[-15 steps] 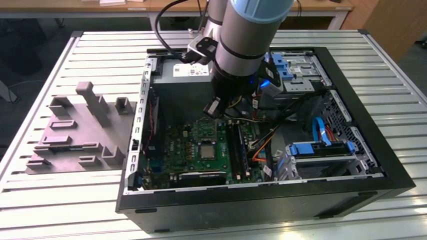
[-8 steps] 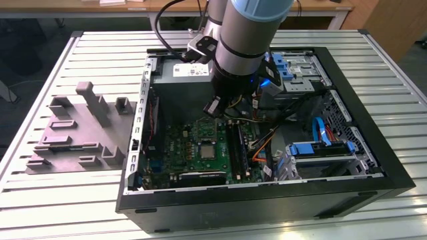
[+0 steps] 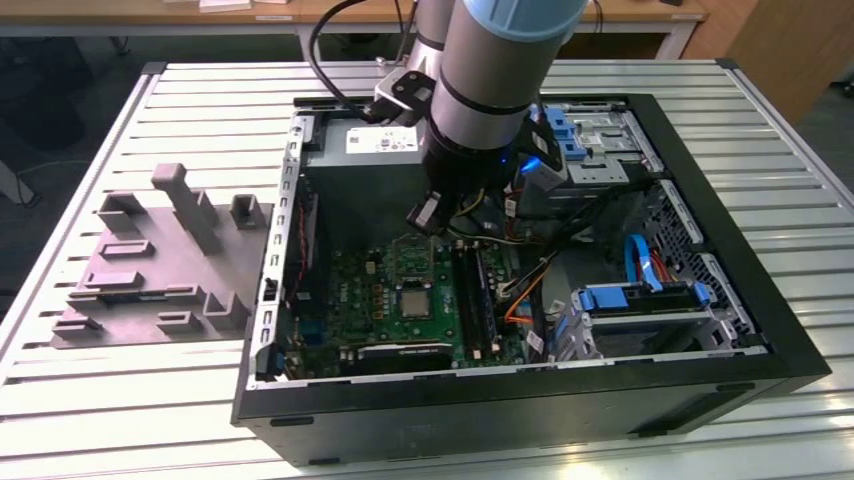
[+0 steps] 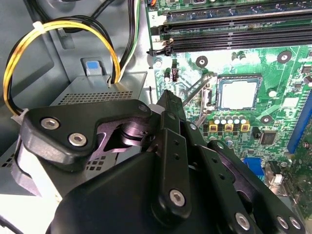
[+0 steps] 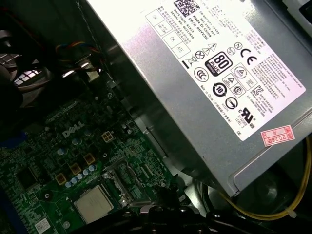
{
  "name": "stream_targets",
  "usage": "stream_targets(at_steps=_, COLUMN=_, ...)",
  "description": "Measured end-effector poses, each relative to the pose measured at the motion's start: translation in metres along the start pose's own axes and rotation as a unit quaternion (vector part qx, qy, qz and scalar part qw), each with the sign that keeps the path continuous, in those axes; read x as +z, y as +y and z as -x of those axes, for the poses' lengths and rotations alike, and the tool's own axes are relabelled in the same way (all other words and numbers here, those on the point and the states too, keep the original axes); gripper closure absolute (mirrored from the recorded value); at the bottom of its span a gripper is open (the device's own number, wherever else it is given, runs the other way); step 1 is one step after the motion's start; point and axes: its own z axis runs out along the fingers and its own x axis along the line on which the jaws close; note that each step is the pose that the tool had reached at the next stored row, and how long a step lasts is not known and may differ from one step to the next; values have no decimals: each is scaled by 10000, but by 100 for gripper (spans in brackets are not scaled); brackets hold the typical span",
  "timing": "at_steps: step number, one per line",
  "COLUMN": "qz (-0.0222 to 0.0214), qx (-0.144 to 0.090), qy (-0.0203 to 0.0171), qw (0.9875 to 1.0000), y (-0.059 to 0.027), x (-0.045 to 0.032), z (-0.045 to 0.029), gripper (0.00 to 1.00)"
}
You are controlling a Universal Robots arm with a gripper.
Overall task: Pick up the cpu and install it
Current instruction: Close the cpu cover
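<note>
The cpu (image 4: 238,94) is a small silvery square lying flat in the metal-framed socket on the green motherboard (image 4: 282,78). I also see the cpu (image 5: 93,204) in the first wrist view and, from the exterior view, the cpu (image 3: 414,303) near the middle of the board. A thin metal lever (image 4: 196,93) stands tilted beside the socket. My gripper (image 3: 427,215) hangs inside the open computer case, above the board and apart from the cpu, on the power supply's side. In the second wrist view the black gripper (image 4: 168,105) points toward the socket's edge.
The grey power supply (image 5: 219,73) and yellow and black cables (image 4: 29,53) sit close beside the gripper. Memory sticks (image 4: 234,29) run along the board. A blue drive cage (image 3: 641,300) fills the case's right. A grey moulded tray (image 3: 147,270) lies on the slatted table, left of the case.
</note>
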Motion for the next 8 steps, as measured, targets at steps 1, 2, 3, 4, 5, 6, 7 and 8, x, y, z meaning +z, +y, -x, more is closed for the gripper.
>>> stream_targets(at_steps=1, qz=0, qx=-1, qy=0, qw=10000, y=0, x=-1, z=0, gripper=89)
stream_targets(at_steps=2, qz=0, qx=-2, qy=1, qw=10000, y=1, x=-2, z=0, gripper=89)
stream_targets(at_steps=3, qz=0, qx=-3, qy=1, qw=10000, y=2, x=-3, z=-1, gripper=89)
stream_targets(at_steps=4, qz=0, qx=-5, qy=1, qw=10000, y=1, x=-4, z=-2, gripper=89)
stream_targets(at_steps=5, qz=0, qx=-8, qy=3, qw=10000, y=0, x=-5, z=-6, gripper=89)
stream_targets(at_steps=6, qz=-4, qx=-15, qy=9, qw=10000, y=-1, x=-5, z=-9, gripper=89)
stream_targets(at_steps=7, qz=-10, qx=-25, qy=20, qw=10000, y=-3, x=-5, z=-15, gripper=89)
stream_targets(at_steps=8, qz=-17, qx=-36, qy=32, qw=10000, y=-5, x=-6, z=-19, gripper=89)
